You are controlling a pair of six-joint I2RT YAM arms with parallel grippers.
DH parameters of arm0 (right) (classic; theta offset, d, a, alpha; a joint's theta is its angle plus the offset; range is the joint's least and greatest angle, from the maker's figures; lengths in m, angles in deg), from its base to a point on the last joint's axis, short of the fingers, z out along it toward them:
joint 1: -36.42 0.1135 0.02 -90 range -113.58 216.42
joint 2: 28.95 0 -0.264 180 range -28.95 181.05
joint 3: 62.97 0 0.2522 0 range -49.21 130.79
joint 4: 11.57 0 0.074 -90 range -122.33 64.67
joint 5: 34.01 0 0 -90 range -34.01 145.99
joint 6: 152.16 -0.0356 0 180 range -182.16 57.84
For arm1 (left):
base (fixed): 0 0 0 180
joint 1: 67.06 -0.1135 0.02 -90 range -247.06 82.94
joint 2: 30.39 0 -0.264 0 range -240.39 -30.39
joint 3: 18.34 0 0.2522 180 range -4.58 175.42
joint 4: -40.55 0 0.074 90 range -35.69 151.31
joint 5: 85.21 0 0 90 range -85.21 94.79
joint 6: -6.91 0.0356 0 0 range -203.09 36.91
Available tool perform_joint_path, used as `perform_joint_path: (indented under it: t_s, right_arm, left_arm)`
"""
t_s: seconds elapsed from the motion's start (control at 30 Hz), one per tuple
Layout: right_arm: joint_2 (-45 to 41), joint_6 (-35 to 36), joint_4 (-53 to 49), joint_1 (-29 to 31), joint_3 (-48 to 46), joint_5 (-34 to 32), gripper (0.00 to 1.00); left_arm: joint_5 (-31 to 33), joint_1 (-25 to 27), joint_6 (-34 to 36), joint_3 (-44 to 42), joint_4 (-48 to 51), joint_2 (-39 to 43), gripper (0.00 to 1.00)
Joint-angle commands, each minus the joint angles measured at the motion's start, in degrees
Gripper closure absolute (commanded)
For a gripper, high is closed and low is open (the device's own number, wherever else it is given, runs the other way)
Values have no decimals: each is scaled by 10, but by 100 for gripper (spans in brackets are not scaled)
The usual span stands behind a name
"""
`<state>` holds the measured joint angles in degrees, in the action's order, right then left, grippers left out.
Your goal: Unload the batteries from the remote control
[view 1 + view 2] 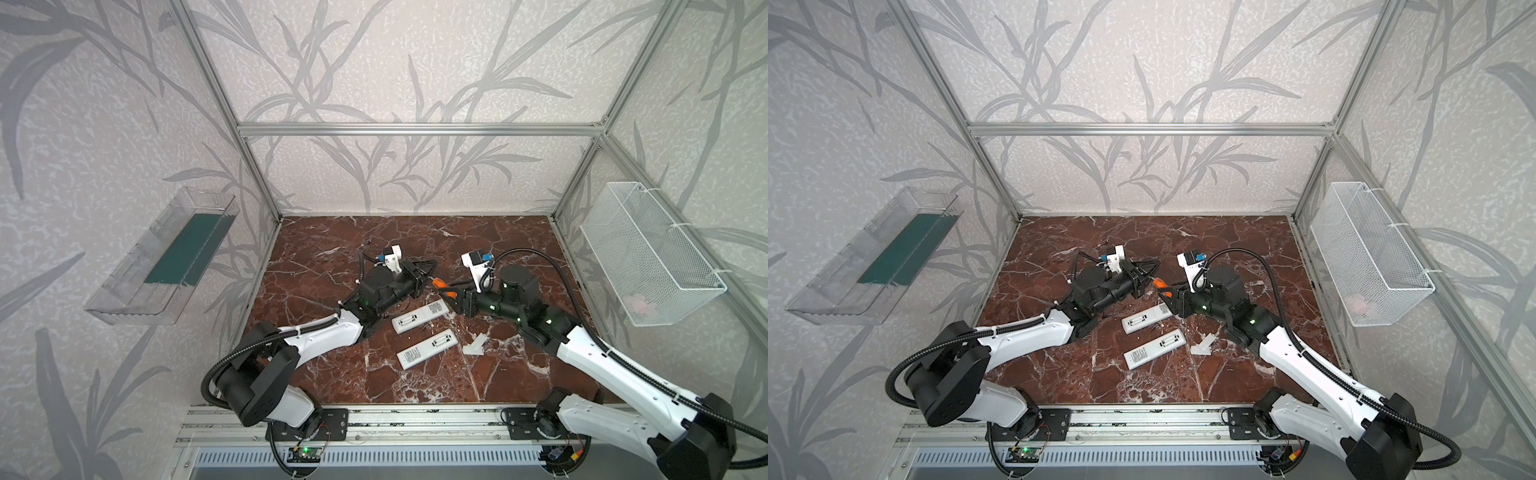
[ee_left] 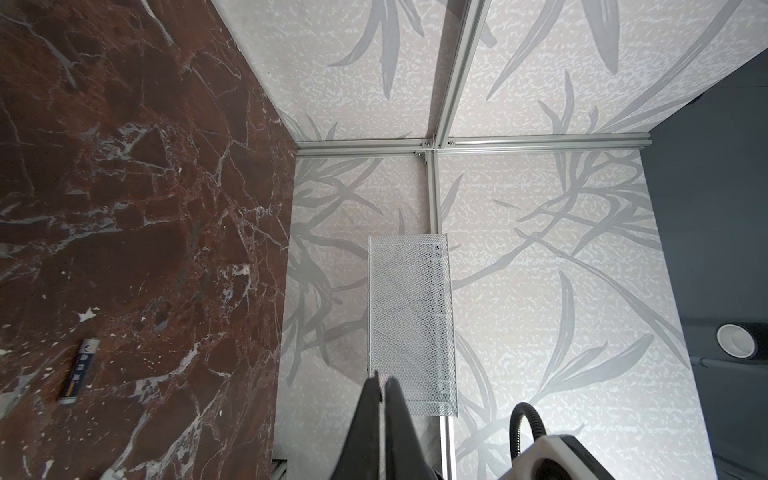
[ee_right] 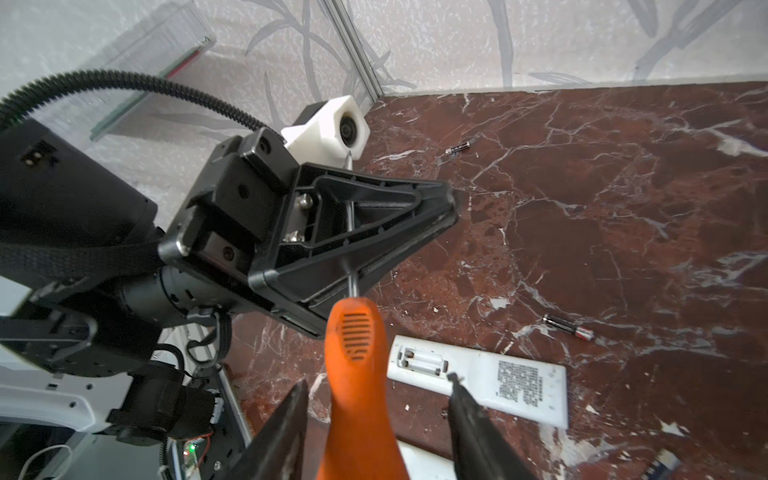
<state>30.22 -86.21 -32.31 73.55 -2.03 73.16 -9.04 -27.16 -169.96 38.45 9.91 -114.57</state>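
Two white remote controls lie face down mid-table with their battery bays uncovered: one (image 1: 419,318) (image 3: 498,384) and a nearer one (image 1: 428,349). The bay seen in the right wrist view looks empty. Loose batteries lie on the marble (image 3: 567,327) (image 3: 457,148) (image 2: 79,370). An orange-handled screwdriver (image 3: 353,345) (image 1: 438,283) hangs between the arms. My left gripper (image 1: 430,272) (image 2: 381,382) is shut on its metal shaft. My right gripper (image 3: 378,381) (image 1: 451,297) stands open around the orange handle, both fingers clear of it.
Small white covers (image 1: 473,345) lie right of the nearer remote. A white mesh basket (image 1: 648,253) (image 2: 409,316) hangs on the right wall. A clear tray (image 1: 166,257) hangs on the left wall. Aluminium frame posts edge the marble table (image 1: 415,382).
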Motion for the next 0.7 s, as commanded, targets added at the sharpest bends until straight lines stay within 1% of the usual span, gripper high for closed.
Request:
perform_joint_path:
  t_s: [0.0, 0.07, 0.1, 0.2, 0.27, 0.33, 0.5, 0.67]
  right_arm:
    - [-21, 17, -93, -11, 56, 21, 33]
    - [-5, 39, -169, -35, 99, 78, 31]
    - [10, 51, -214, -48, 126, 110, 30]
    - [65, 107, -349, -66, 206, 187, 30]
    - [94, 140, -403, -66, 240, 232, 30]
    - [114, 152, -421, -61, 253, 266, 30]
    - [145, 153, -402, -25, 248, 288, 30]
    - [168, 152, -383, 1, 232, 277, 30]
  left_arm:
    - [-48, -15, 76, 25, 67, 31, 100]
    - [-75, -22, 123, 36, 120, 41, 100]
    - [-85, -24, 142, 37, 128, 44, 100]
    - [-126, -36, 169, 44, 154, 50, 100]
    - [-152, -38, 187, 55, 172, 49, 100]
    - [-172, -38, 200, 66, 185, 47, 100]
    - [-195, -39, 195, 64, 164, 51, 100]
    - [-195, -39, 191, 49, 163, 71, 100]
